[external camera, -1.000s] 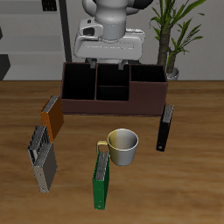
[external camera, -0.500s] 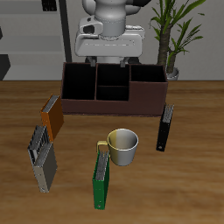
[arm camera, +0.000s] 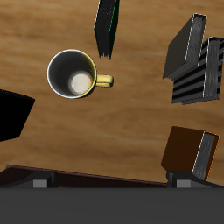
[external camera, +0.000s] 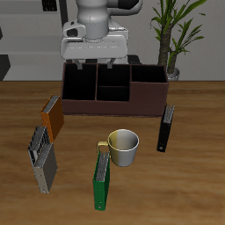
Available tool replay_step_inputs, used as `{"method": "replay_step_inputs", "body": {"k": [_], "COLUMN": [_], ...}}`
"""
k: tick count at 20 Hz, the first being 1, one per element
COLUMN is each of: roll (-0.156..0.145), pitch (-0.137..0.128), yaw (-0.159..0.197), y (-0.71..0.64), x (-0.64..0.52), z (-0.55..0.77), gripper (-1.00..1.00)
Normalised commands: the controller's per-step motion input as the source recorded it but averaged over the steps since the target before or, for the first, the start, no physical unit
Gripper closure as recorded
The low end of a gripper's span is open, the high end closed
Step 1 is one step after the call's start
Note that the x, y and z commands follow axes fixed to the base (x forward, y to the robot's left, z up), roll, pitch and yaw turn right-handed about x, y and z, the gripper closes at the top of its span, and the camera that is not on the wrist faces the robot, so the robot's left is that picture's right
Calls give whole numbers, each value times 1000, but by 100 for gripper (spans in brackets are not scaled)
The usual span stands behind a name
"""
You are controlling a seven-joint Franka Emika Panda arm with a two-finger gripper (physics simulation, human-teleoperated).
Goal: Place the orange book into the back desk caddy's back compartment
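The orange book (external camera: 53, 117) stands on the table in front of one end of the back desk caddy (external camera: 112, 98), apart from it. In the wrist view it (arm camera: 185, 149) looks brownish with grey page edges. The caddy is dark reddish-brown with black-lined cells. Its back compartment (external camera: 111, 76) is the rear small middle cell and holds nothing. My gripper (external camera: 95, 63) hangs open and empty above the caddy's rear edge, toward the orange book's end. Both fingertips (arm camera: 39, 182) show wide apart in the wrist view.
A cream mug (external camera: 123, 147) stands mid-table, with a green book (external camera: 103, 180) beside it nearer the front edge. A black book (external camera: 165, 128) stands past the caddy's other end. A grey book and a black-and-grey striped book stand in front of the orange book. A potted plant (external camera: 173, 35) stands behind.
My gripper has moved sideways above the caddy toward the orange book's end. Nothing on the table has moved.
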Motion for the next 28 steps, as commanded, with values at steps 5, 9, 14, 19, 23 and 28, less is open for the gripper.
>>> {"method": "replay_step_inputs", "body": {"k": [5, 9, 14, 19, 23, 28], "roll": [-20, -9, -10, -34, -18, -29], "pitch": [-14, -4, -20, -41, -2, -7], "yaw": [-32, -11, 14, -1, -12, -9], "y": [-449, -371, -401, -388, -302, -225], "x": [-27, -15, -51, -65, -39, -17], "z": [-48, -125, -139, -146, -182, -203], "gripper": [-100, -100, -100, -100, -100, -100]}}
